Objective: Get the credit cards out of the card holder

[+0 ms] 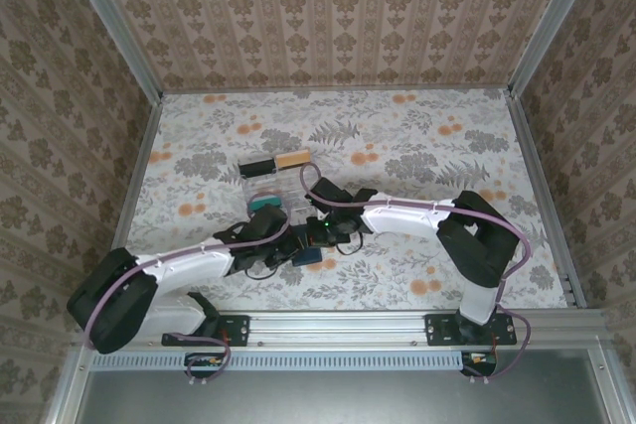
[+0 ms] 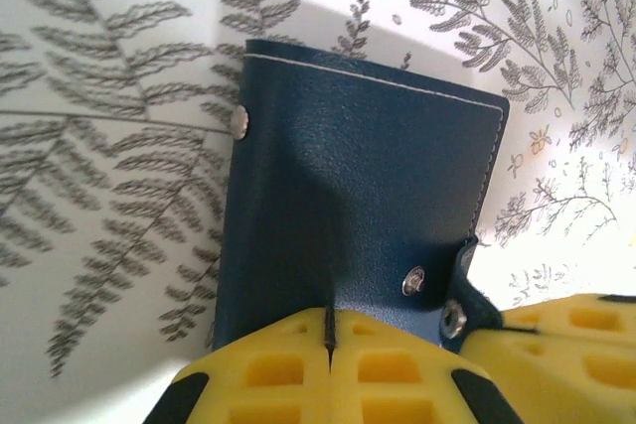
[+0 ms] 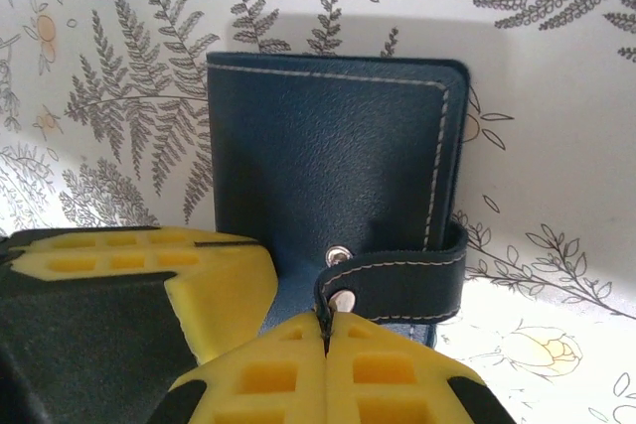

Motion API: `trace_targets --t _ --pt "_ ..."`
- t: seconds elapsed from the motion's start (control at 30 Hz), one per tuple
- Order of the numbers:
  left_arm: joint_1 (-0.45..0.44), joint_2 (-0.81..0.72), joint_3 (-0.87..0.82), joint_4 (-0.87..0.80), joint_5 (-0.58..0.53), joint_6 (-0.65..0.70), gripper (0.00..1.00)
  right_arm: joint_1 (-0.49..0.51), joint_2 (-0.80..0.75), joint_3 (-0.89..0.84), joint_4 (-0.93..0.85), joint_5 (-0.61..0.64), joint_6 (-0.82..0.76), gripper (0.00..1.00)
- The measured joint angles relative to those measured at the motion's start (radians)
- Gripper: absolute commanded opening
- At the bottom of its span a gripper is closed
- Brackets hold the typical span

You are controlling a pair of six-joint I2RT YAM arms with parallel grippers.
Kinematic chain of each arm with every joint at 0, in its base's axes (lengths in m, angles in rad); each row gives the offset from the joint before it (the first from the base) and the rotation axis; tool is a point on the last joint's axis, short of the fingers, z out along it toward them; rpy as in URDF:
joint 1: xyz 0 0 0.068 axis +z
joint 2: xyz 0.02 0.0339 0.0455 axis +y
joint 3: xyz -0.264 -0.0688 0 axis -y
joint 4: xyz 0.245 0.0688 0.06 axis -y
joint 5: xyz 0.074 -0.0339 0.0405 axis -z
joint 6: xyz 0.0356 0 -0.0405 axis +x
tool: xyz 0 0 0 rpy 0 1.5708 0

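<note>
The folded card holder (image 2: pixel 358 176) lies flat on the fern-printed tabletop (image 2: pixel 99 96). The left pincer (image 2: pixel 328 345), pressed together, rests on its cover, likely to anchor it. The right pincer (image 3: pixel 326 345) nips the card holder by its snap strap (image 3: pixel 407 275), probably to peel the cover open. The leather is navy and pebbled, with pale stitching and round metal studs; the pads (image 3: pixel 268 374) are yellow and waffled.
</note>
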Motion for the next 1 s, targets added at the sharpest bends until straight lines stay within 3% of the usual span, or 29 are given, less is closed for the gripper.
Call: trace_targets --t 0.33,0.37,0.43,0.57,0.8,1.0 --pt "0.000 -0.008 0.032 -0.076 -0.021 0.003 0.02 -0.041 -0.086 -0.027 -0.048 0.006 -0.018 0.00" --pt "0.000 -0.019 0.032 -0.093 -0.026 0.005 0.09 -0.046 -0.100 -0.033 -0.052 0.007 -0.025 0.00" --pt "0.003 -0.061 0.034 -0.153 -0.048 0.029 0.36 -0.054 -0.129 -0.038 -0.066 0.004 -0.040 0.00" --pt "0.028 -0.191 0.053 -0.277 -0.097 0.068 0.51 -0.058 -0.160 -0.035 -0.067 -0.029 -0.065 0.00" --pt "0.127 -0.463 0.066 -0.394 -0.143 0.120 0.55 -0.038 -0.161 0.034 -0.065 -0.108 -0.079 0.00" --pt "0.159 -0.542 0.058 -0.447 -0.150 0.140 0.56 -0.018 -0.161 0.061 -0.060 -0.137 -0.079 0.00"
